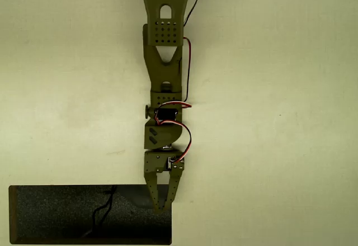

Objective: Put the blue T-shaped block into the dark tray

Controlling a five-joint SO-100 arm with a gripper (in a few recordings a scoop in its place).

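Observation:
The dark tray point(33, 212) lies at the bottom left of the overhead view, a black shallow rectangle with a speckled floor and a thin black squiggly line point(103, 209) on it. My olive-green arm reaches down from the top centre. Its gripper point(161, 206) hangs over the tray's upper right corner, and the two fingers taper to a point where the tips meet, so it looks shut with nothing visible between them. The blue T-shaped block is out of view; no blue shows anywhere on the table or in the tray.
The pale cream table point(279, 117) spreads bare on both sides of the arm. Red and black wires point(187, 72) run along the arm's right side. The tray's bottom edge sits close to the picture's lower border.

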